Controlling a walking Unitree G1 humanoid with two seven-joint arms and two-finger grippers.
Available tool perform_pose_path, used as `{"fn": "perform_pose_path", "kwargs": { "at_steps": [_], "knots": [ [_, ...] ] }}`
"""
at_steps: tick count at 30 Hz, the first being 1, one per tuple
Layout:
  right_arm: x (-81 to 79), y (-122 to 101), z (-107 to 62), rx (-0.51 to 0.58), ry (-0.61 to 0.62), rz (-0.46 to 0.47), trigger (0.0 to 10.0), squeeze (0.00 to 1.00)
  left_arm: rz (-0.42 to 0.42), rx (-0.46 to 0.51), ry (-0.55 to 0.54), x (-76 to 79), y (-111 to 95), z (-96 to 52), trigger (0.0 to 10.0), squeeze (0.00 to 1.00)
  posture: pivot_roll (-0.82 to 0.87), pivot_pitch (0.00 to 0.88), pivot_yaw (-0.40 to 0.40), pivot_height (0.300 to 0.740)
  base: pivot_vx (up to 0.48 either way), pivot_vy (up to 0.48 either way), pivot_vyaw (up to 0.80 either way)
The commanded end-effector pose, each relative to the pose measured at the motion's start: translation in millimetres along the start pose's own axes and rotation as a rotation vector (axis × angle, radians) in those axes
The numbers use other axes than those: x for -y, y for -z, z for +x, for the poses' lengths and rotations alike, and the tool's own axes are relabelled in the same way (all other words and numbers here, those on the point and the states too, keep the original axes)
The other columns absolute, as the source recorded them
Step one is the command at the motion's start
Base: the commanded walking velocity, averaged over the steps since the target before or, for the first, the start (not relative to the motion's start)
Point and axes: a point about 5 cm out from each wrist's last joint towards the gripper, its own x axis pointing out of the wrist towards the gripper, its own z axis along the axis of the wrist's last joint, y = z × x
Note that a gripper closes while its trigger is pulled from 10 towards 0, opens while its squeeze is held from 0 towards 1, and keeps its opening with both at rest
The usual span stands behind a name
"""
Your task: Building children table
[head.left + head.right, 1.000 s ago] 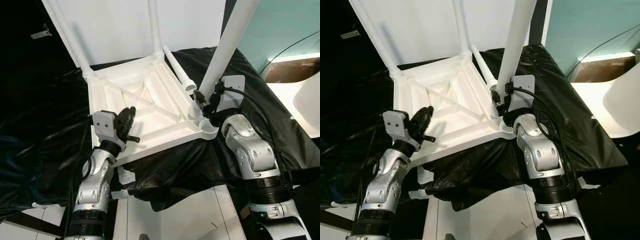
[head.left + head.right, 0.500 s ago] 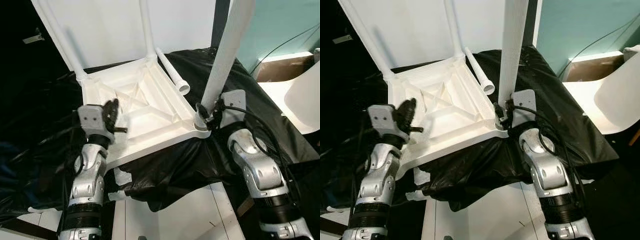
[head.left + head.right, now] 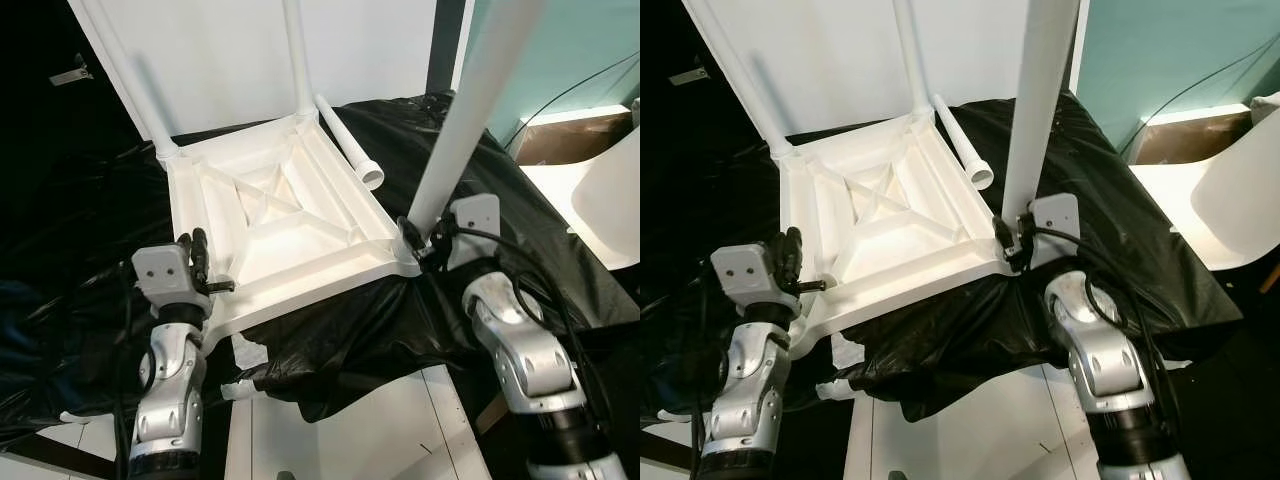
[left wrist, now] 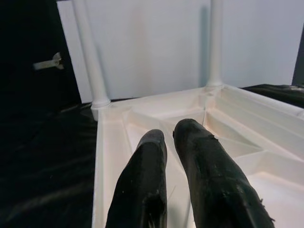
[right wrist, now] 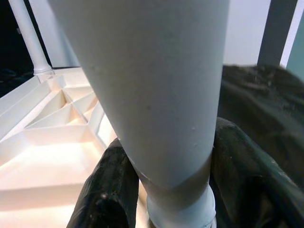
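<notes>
The children's table (image 3: 280,225) lies upside down on a tabletop draped in black sheeting (image 3: 520,230), its ribbed underside up. Two legs already stand in the far corner sockets, and a fourth leg (image 3: 345,140) lies loose on the sheeting just beside the table's right edge.

The right gripper (image 3: 415,232) pinches the third leg (image 3: 455,130) low down, near its collared end, which sits at the near right corner socket (image 3: 405,262) — whether it is fully seated cannot be told. The leg leans slightly.

To do this well, I would bring the leg upright over the socket first, then press straight down along its axis (a tilted push would likely jam it or slide the table).

The left gripper (image 3: 197,262), fingers (image 4: 190,161) pressed nearly together and empty, hovers at the table's near left edge — well placed to brace the frame during the push.
</notes>
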Motion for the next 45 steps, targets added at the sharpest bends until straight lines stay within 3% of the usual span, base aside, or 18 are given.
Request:
{"fn": "perform_pose_path", "kwargs": {
  "at_steps": [1,5,8,11,16,18,21,24,27,33,37,45],
  "knots": [
    [0.5,-6.1,3.5,0.032,-0.012,-0.010,10.0,0.00,0.026,0.000,0.090,5.0,0.7,2.2,10.0,0.00,-0.10,0.000,0.097,0.740,0.000,0.000,0.00],
    [-0.2,-14.1,8.8,0.059,-0.029,-0.012,10.0,0.00,0.031,-0.016,0.197,13.3,-0.4,5.6,10.0,0.00,-0.10,0.000,0.097,0.740,0.000,0.000,0.00],
    [-7.1,-27.7,13.2,0.105,-0.054,0.007,10.0,0.00,0.032,-0.062,0.346,18.4,0.2,4.9,10.0,0.00,-0.10,0.000,0.099,0.740,0.000,0.000,0.00],
    [-12.0,-35.8,13.1,0.133,-0.059,0.031,10.0,0.00,0.018,-0.050,0.401,17.8,-5.5,4.8,10.0,0.00,-0.10,0.000,0.099,0.740,0.000,0.000,0.00],
    [-7.2,-41.7,12.0,0.158,-0.006,0.080,10.0,0.00,-0.051,0.020,0.352,16.0,-19.5,8.8,10.0,0.00,-0.10,0.000,0.098,0.740,0.000,0.000,0.00],
    [1.1,-27.4,6.9,0.117,0.101,0.118,10.0,0.00,-0.097,0.069,0.193,8.4,-23.7,13.0,10.0,0.00,-0.10,0.000,0.096,0.740,0.000,0.000,0.00],
    [3.5,-20.9,4.1,0.099,0.143,0.128,10.0,0.00,-0.111,0.082,0.130,5.2,-23.8,13.9,10.0,0.00,-0.10,0.000,0.096,0.740,0.000,0.000,0.00],
    [5.3,-4.4,-10.3,0.056,0.249,0.179,10.0,0.00,-0.137,0.114,-0.080,-8.0,-23.6,9.0,10.0,0.00,-0.10,0.000,0.097,0.740,0.000,0.000,0.00],
    [6.3,5.2,-23.2,0.017,0.288,0.198,10.0,0.00,-0.098,0.114,-0.140,-15.2,-23.8,1.7,10.0,0.00,-0.09,0.000,0.098,0.740,0.000,0.000,0.00],
    [8.1,12.7,-31.7,-0.023,0.283,0.177,10.0,0.00,-0.061,0.092,-0.114,-15.7,-20.8,-6.1,10.0,0.00,-0.10,0.000,0.103,0.740,0.000,0.000,0.00],
    [13.7,7.2,-21.4,-0.004,0.228,0.126,10.0,0.00,-0.030,0.077,0.034,-3.2,-17.2,-2.7,10.0,0.00,-0.10,0.000,0.099,0.740,0.000,0.000,0.00],
    [14.5,-11.9,-10.7,0.063,0.197,0.104,10.0,0.00,-0.036,0.062,0.149,4.9,-17.8,3.8,10.0,0.00,-0.09,0.000,0.087,0.740,0.000,0.000,0.00]
  ]
}}
